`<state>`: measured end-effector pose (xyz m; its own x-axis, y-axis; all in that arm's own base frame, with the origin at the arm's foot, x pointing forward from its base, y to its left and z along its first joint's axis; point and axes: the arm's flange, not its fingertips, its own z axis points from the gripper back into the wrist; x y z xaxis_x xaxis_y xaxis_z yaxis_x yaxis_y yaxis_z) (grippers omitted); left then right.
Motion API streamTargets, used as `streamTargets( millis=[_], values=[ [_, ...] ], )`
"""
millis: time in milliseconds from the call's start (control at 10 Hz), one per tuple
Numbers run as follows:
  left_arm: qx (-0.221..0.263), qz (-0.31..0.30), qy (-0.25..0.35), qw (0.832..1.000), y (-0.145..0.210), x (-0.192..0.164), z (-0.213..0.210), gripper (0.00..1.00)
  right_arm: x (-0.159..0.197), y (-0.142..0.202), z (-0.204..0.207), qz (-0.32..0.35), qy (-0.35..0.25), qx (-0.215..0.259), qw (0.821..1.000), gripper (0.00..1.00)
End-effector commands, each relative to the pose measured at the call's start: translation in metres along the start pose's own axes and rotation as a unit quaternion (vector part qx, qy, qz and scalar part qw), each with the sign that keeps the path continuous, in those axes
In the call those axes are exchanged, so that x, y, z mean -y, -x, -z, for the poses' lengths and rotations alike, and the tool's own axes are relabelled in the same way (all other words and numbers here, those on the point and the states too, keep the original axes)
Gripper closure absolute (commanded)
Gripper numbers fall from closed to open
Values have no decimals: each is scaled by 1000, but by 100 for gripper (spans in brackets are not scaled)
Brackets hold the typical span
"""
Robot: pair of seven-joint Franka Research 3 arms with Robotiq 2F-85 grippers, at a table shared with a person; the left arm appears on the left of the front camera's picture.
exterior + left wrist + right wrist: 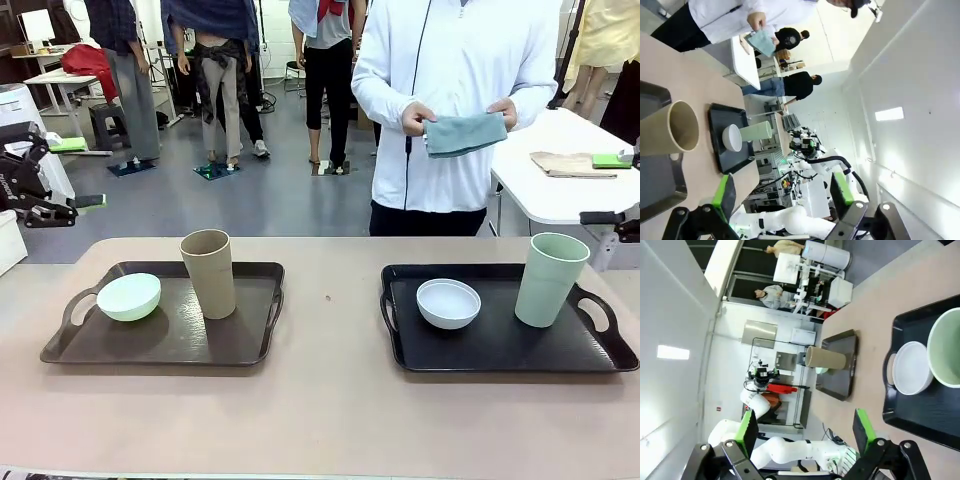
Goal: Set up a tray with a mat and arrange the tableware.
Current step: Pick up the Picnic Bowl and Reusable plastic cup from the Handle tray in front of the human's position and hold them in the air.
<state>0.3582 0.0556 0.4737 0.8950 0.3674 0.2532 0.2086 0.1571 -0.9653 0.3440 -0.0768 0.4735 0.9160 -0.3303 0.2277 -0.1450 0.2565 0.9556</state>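
Notably, left gripper (pixel 782 189) and right gripper (pixel 805 429) stood empty, jaws wide apart, while the teal mat (pixel 465 133), in the person's hands (pixel 414 118) well beyond either claw, looked soft and limp, best pinched along a free edge.

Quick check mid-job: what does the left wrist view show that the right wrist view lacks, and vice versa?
Left wrist view: the person's hand holding a teal cloth, and the open left gripper. Right wrist view: a sliver of the mint green bowl behind the tan-brown cup, and the open right gripper. Both: tan-brown cup, whitish grey bowl, pale green cup, black tray, brown tray.
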Motion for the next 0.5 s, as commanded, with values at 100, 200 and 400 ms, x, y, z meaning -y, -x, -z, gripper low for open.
streamTargets(
  millis=[100,200,400],
  values=[
    [9,-4,4,1000,-3,1,3,0,-3,2,-1,-17,7,-7,1000,0],
    [9,-4,4,1000,-3,1,3,0,-3,2,-1,-17,7,-7,1000,0],
    [9,-4,4,1000,-3,1,3,0,-3,2,-1,-17,7,-7,1000,0]
  ],
)
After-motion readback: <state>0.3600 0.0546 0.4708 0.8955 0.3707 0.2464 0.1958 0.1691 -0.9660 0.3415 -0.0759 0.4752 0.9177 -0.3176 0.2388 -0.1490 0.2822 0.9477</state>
